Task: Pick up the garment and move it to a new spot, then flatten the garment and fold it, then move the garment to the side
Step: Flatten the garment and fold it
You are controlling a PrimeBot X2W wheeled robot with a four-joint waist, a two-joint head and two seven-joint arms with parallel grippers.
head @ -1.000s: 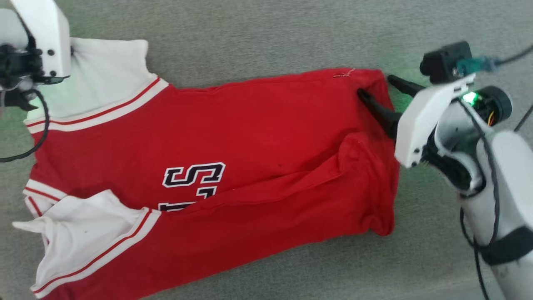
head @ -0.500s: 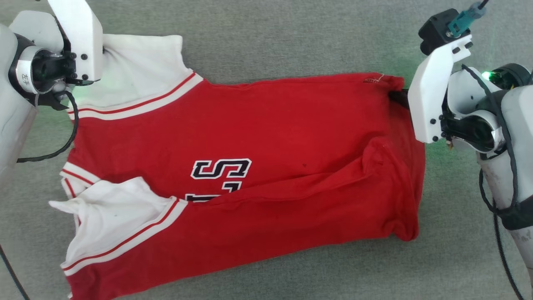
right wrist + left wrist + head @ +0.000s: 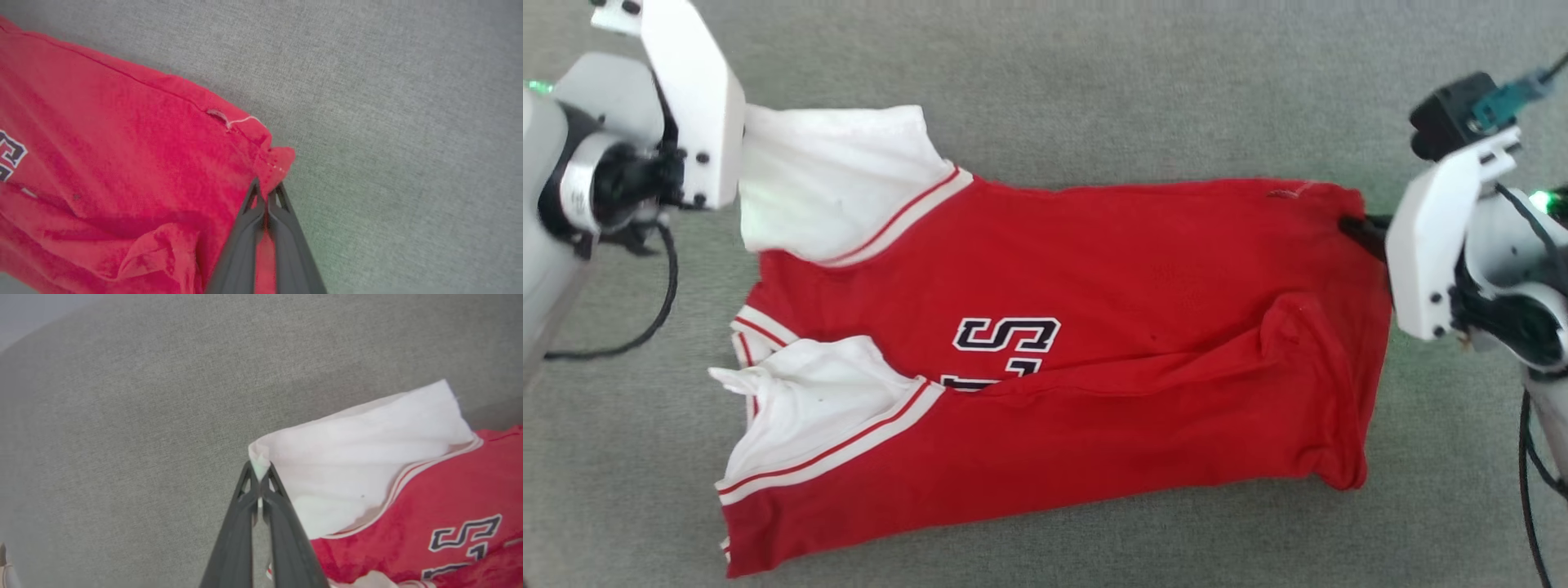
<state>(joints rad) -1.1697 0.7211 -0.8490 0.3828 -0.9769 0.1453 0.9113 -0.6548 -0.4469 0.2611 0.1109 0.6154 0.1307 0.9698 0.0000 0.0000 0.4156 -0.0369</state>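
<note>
The left end effector is pinched closed on the garment; the right end effector is clamped on it likewise.

Red garment with white sleeves, spread sideways on grey surface, near half folded over, lettering partly covered
</note>
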